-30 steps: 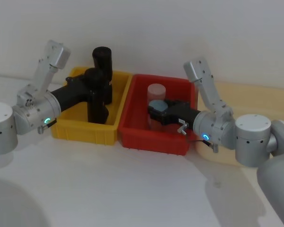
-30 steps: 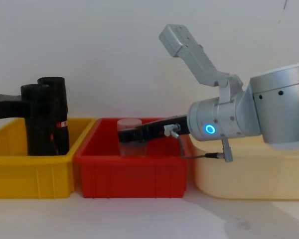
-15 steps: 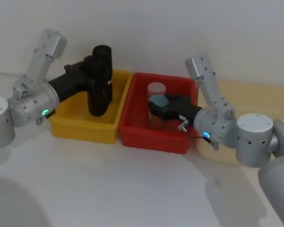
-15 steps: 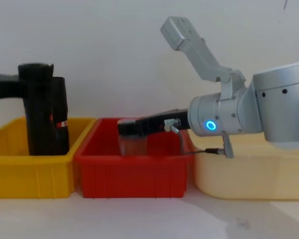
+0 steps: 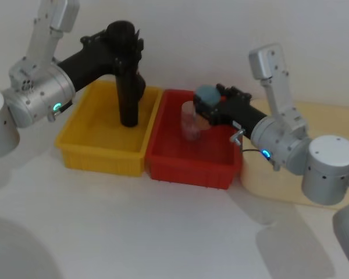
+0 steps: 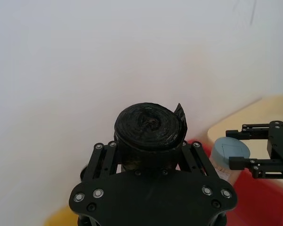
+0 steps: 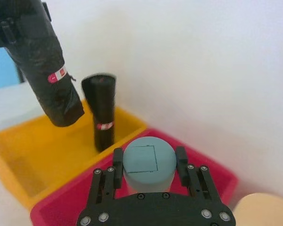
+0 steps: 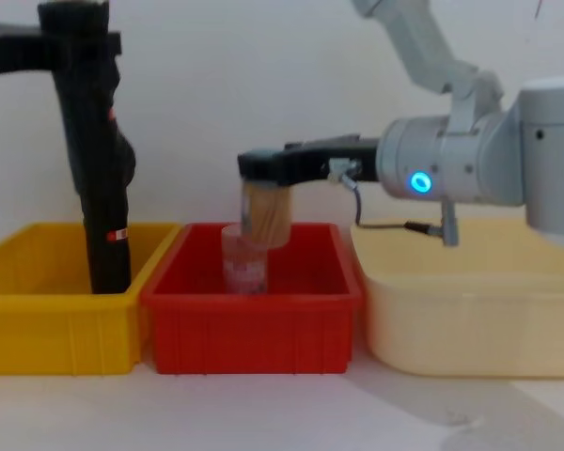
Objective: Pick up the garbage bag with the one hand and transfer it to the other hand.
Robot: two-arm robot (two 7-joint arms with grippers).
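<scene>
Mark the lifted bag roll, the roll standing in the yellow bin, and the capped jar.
lifted bag roll [image 7: 38, 52]: right wrist view, middle of its body.
standing roll [image 7: 101, 108]: right wrist view, middle of its body.
capped jar [image 7: 147, 161]: right wrist view, centre of cap.

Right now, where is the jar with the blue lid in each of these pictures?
Head view: the jar, right of centre, held by the right gripper above the red bin.
Chest view: the jar, centre, hanging over the red bin.
Left wrist view: the jar, farther off, past the black roll that the left gripper holds.
Right wrist view: the jar, close up, top toward the camera.
Shared landmark: the red bin.
</scene>
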